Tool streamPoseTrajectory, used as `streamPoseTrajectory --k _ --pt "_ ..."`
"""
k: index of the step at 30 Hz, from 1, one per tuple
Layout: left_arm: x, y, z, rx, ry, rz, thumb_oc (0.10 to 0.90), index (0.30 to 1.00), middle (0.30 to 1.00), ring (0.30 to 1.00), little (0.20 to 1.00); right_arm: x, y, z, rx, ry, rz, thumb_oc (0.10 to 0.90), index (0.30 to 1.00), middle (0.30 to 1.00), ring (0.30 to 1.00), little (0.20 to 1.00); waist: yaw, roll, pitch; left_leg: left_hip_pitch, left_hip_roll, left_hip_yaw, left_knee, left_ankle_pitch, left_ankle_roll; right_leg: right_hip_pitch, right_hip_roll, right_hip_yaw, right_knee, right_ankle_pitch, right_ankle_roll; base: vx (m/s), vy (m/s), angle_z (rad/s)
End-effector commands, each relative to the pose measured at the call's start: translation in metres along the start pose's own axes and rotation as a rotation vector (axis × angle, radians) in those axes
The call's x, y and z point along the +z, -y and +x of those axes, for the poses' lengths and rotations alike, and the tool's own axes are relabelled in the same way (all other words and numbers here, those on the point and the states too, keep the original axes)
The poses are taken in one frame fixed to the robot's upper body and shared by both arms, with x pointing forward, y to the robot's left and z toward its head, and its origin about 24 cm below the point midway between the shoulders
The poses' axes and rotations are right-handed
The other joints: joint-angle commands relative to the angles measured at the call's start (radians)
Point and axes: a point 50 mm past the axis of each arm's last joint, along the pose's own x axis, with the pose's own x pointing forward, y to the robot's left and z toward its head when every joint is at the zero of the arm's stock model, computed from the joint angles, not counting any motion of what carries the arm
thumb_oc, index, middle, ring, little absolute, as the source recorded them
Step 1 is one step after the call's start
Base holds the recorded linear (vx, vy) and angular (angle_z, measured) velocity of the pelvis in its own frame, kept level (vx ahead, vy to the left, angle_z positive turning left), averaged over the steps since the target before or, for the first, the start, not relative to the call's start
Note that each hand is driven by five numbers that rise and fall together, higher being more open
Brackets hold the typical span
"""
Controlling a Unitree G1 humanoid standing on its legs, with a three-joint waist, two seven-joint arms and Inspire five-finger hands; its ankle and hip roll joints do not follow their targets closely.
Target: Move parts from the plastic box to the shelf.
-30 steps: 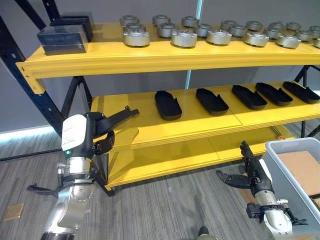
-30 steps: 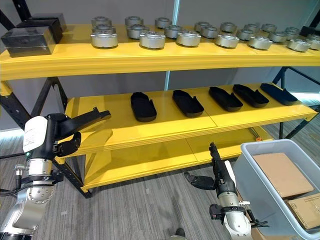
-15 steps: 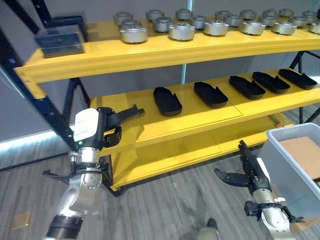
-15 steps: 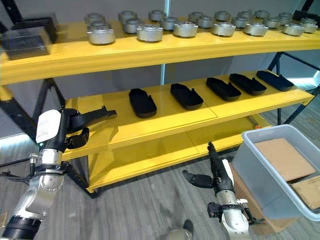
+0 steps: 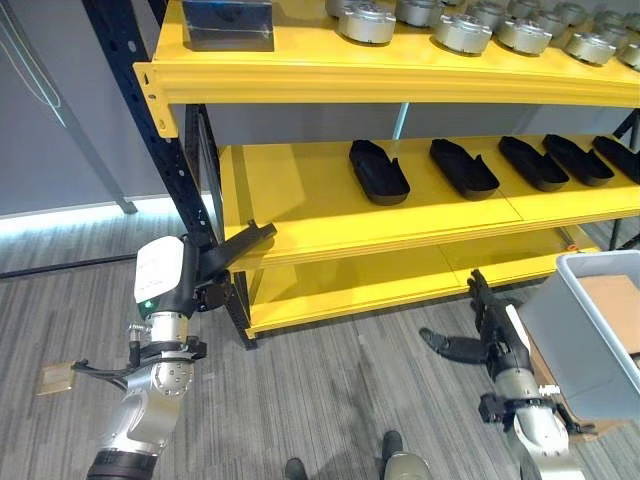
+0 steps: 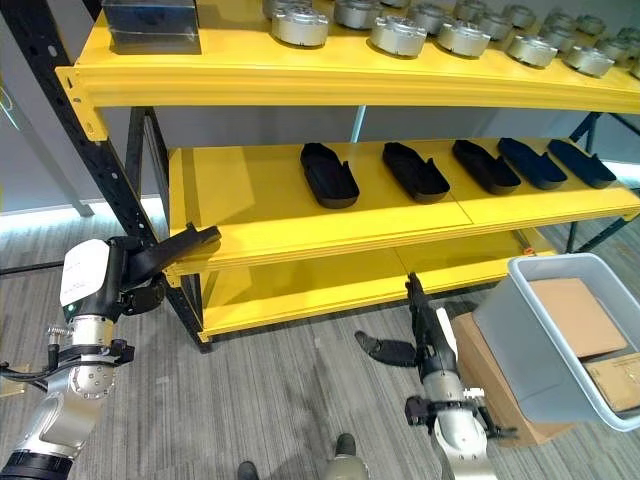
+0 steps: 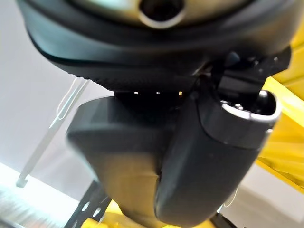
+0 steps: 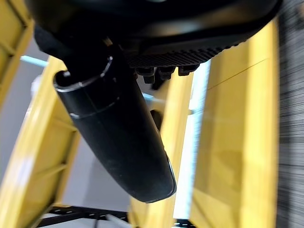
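Observation:
A grey plastic box (image 5: 590, 335) stands at the right with brown cardboard (image 5: 612, 310) inside. The yellow shelf (image 5: 300, 190) carries several black moulded parts (image 5: 378, 170) on its middle board and several silver round parts (image 5: 365, 20) on top. My left hand (image 5: 225, 255) is closed and empty, its fingers straight and pointing at the front edge of the middle board's left end. Low beside the plastic box, my right hand (image 5: 490, 320) is open and empty, with fingers up and the thumb (image 5: 440, 345) spread out. The yellow shelf (image 8: 228, 118) shows past that hand's thumb (image 8: 118, 137).
A dark box (image 5: 228, 22) sits at the left end of the top board. The rack's black upright (image 6: 150, 160) stands just behind my left hand. A cardboard carton (image 6: 480, 360) rests on the grey floor under the plastic box. Open floor lies between my hands.
The whole picture has shifted, so the camera has moved; the shelf's left end now sits nearer the middle. Both hands keep the same pose and hold nothing.

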Motion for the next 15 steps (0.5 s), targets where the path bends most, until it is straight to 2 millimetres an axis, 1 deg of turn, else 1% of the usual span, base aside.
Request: streamPoseTrajectory --k 1,4,7,10,13,14,15 --pt "0.0495 -0.0554 0.0262 0.280 0.273 -0.076 0.400 0.300 0.300 0.300 0.300 0.0331 0.0226 0.0051 -0.041 0.179 -0.081 0.900 1.000 1.000 1.000 1.000 -0.027 0.053 -0.126 0.194 0.219 0.002 -0.062 -0.111 -0.127 -0.077 0.006 0.002 0.121 -0.063 0.036 0.02 -0.027 0.20" --pt "0.0482 -0.0545 0.0240 0.278 0.264 -0.085 0.400 0.300 0.300 0.300 0.300 0.0320 0.0215 0.0052 -0.037 0.174 -0.078 0.900 1.000 1.000 1.000 1.000 -0.024 0.058 -0.124 0.200 0.225 0.008 -0.079 -0.101 -0.130 -0.084 0.007 -0.005 0.132 -0.072 0.034 0.03 -0.032 0.10" --pt "0.0463 -0.0536 0.0203 0.277 0.252 -0.097 0.400 0.300 0.300 0.300 0.300 0.0300 0.0196 0.0055 -0.020 0.162 -0.082 0.900 1.000 1.000 1.000 1.000 -0.018 0.064 -0.119 0.203 0.236 0.014 -0.108 -0.079 -0.139 -0.096 0.015 -0.007 0.147 -0.088 0.029 0.01 -0.045 -0.21" --pt "0.0461 -0.0546 0.0201 0.284 0.250 -0.096 0.400 0.300 0.300 0.300 0.300 0.0312 0.0182 0.0069 -0.016 0.169 -0.079 0.900 1.000 1.000 1.000 1.000 -0.017 0.068 -0.116 0.201 0.240 0.015 -0.120 -0.070 -0.140 -0.110 0.018 -0.004 0.168 -0.099 0.027 -0.02 -0.026 -0.20" --pt "0.0460 -0.0565 0.0215 0.295 0.248 -0.094 0.400 0.300 0.300 0.300 0.300 0.0330 0.0165 0.0092 -0.011 0.178 -0.077 0.900 1.000 1.000 1.000 1.000 -0.018 0.070 -0.110 0.192 0.248 0.013 -0.122 -0.065 -0.144 -0.141 0.016 -0.005 0.219 -0.116 0.027 -0.03 -0.049 0.00" --pt "0.0463 -0.0598 0.0233 0.314 0.250 -0.102 0.400 0.300 0.300 0.300 0.300 0.0354 0.0153 0.0117 -0.009 0.191 -0.082 0.900 1.000 1.000 1.000 1.000 -0.020 0.071 -0.104 0.186 0.266 0.011 -0.122 -0.059 -0.149 -0.172 0.023 -0.002 0.275 -0.145 0.023 0.01 -0.102 -0.01" --pt "0.0461 -0.0612 0.0237 0.321 0.249 -0.103 0.400 0.300 0.300 0.300 0.300 0.0358 0.0150 0.0122 -0.004 0.193 -0.087 0.900 1.000 1.000 1.000 1.000 -0.022 0.072 -0.104 0.189 0.277 0.013 -0.122 -0.058 -0.151 -0.183 0.031 0.000 0.303 -0.159 0.022 0.04 -0.136 0.07"
